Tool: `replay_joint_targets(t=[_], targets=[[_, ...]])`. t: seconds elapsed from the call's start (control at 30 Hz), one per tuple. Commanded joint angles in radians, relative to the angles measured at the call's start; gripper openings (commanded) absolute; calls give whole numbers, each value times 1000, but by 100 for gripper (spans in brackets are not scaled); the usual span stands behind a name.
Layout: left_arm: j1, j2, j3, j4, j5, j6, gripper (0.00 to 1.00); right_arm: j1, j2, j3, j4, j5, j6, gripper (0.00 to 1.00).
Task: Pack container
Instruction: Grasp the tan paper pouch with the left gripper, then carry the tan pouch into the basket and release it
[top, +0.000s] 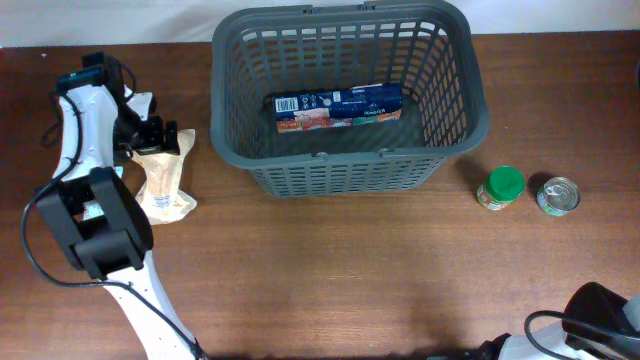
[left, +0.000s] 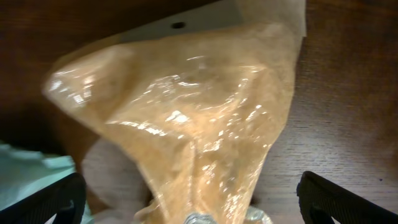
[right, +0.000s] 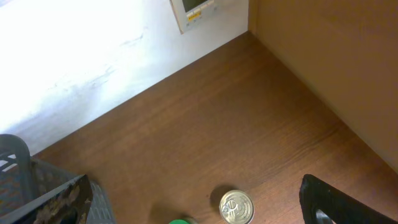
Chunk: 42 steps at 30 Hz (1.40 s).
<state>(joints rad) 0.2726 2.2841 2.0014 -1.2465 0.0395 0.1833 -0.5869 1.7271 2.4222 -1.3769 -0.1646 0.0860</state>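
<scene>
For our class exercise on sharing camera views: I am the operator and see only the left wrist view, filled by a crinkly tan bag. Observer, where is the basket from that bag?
Observer: In the overhead view the container stands to the right of the bag, apart from it.
Operator: Anything in it?
Observer: One flat printed box lies on its floor.
Operator: What else is on the table?
Observer: A green-lidded jar and a tin can stand side by side, right of the container.

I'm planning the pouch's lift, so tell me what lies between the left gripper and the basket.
Nothing: overhead, only a narrow strip of bare table separates the left gripper from the basket's left wall.
</scene>
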Motion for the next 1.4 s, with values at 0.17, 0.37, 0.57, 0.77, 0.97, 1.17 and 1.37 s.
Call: replay_joint_targets(t=[0.17, 0.37, 0.57, 0.77, 0.97, 1.17, 1.37], targets=[[-2, 150, -8, -7, -21, -56, 100, -3, 2, 7, 3, 8, 0, 99], [-5, 161, -8, -14, -20, -79, 62, -3, 2, 7, 3, 8, 0, 99], [-18, 150, 48, -95, -6, -78, 2, -3, 2, 7, 3, 8, 0, 99], [-64, 63, 632, -282, -5, -92, 2, -3, 2, 7, 3, 8, 0, 99], [-222, -56, 1145, -285, -5, 58, 2, -3, 2, 7, 3, 8, 0, 99], [-603, -174, 1121, -209, -2, 601, 2, -3, 2, 7, 3, 8, 0, 99], [-834, -67, 970, -149, -19, 837, 2, -3, 2, 7, 3, 8, 0, 99]])
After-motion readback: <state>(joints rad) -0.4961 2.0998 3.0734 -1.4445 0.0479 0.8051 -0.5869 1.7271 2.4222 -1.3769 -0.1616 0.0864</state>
